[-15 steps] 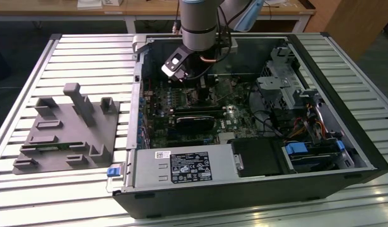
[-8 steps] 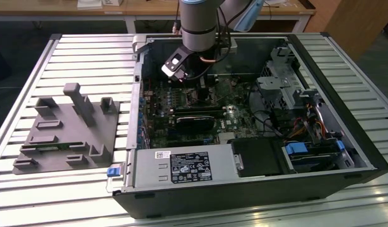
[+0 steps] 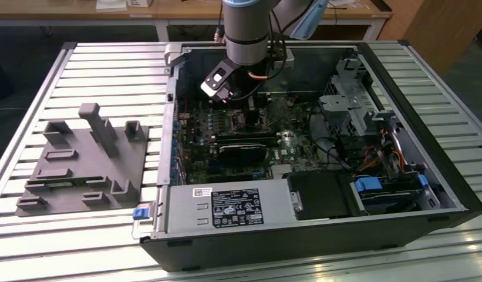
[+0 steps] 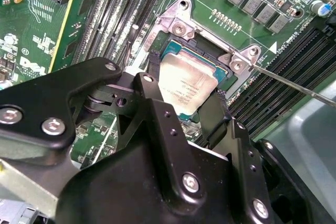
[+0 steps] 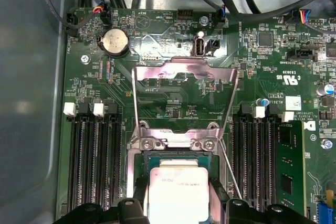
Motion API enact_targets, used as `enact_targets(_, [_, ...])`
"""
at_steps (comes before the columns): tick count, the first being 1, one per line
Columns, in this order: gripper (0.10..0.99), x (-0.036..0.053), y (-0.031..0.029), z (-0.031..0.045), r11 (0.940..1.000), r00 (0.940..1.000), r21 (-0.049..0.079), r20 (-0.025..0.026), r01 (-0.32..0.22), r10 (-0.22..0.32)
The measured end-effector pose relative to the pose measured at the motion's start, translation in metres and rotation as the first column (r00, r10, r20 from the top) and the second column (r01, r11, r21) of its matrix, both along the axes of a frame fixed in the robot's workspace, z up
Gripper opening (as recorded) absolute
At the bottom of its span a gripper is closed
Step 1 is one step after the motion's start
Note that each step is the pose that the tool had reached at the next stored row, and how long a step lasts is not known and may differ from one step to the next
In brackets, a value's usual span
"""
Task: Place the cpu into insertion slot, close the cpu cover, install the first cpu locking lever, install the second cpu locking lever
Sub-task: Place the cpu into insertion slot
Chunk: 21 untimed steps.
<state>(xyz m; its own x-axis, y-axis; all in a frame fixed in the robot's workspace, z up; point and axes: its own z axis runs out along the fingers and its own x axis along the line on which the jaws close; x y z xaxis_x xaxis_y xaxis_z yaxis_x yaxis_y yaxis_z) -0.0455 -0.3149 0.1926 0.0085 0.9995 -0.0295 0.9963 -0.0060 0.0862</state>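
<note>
While our hand pinches the cpu sitting in the slot, we judge step one nearly done, with the cover open and both levers unlatched.

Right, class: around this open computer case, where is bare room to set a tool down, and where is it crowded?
The slatted table is bare on the exterior view's left, all round the grey fixture, and on its right past the case. Inside the case it is crowded: the gripper hangs at the cpu, cables alongside.
</note>
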Motion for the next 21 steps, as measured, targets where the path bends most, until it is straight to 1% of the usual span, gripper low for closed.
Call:
enact_targets(8, [0.541,0.0001,0.0001,-0.0005,1.0000,1.0000,0.001,0.0006,0.000,0.000])
enact_targets(10, [0.553,0.0001,0.0001,-0.0005,1.0000,1.0000,0.001,0.0004,0.000,0.000])
enact_targets(11, [0.616,0.0001,0.0001,-0.0005,1.0000,1.0000,0.001,0.0003,0.000,0.000])
enact_targets(14, [0.616,0.0000,0.0001,-0.0004,1.0000,1.0000,0.000,0.0002,0.000,0.000])
enact_targets(16, [0.616,0.0000,0.0001,0.0013,1.0000,1.0000,0.000,0.0002,0.000,0.000])
enact_targets(21, [0.616,0.0000,0.0000,0.0104,1.0000,1.0000,0.000,0.0002,0.000,0.000])
